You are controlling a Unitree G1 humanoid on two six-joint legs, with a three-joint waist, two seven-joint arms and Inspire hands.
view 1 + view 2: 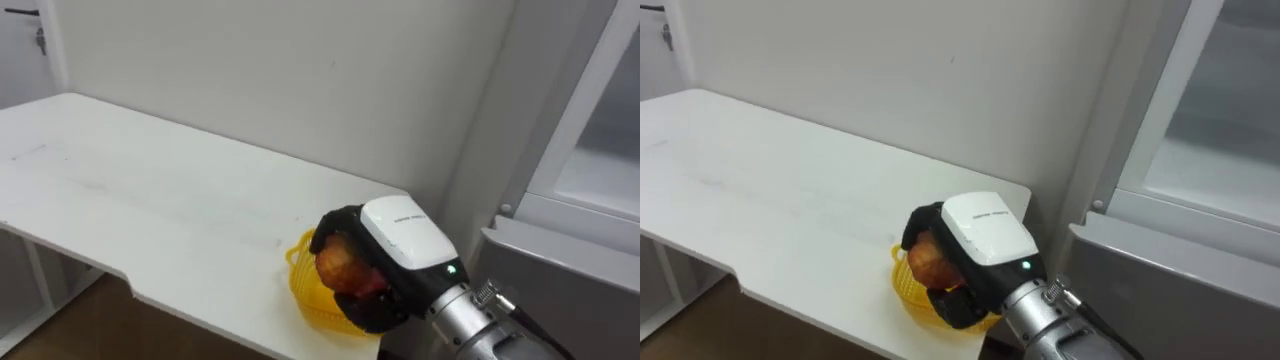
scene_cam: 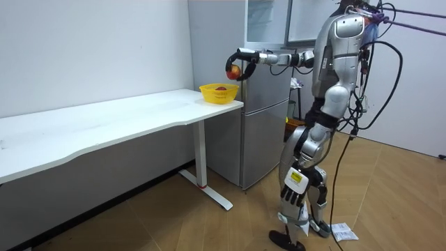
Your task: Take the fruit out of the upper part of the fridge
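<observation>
Bare test room: white table [image 2: 104, 122]; grey fridge [image 2: 268, 136]; plain walls [image 2: 90, 49]; wood floor [image 2: 390, 209]

The apple [image 1: 338, 262] is red, shading to orange-yellow on one side. The right robot hand [image 1: 400, 232] has a glossy white back with faint grey print, black fingers [image 1: 375, 312] and a small green light near the wrist, which is bare silver metal. The basket [image 1: 305, 290] is bright yellow, with an open lattice pattern in its wall. The bench [image 1: 150, 200] is plain white, and its legs are white too. The wall [image 1: 280, 70] is plain off-white. The fridge [image 1: 560, 300] is matt silver-grey outside and pale white inside its upper part. The floor [image 2: 209, 223] is warm brown in a wood-plank pattern.
</observation>
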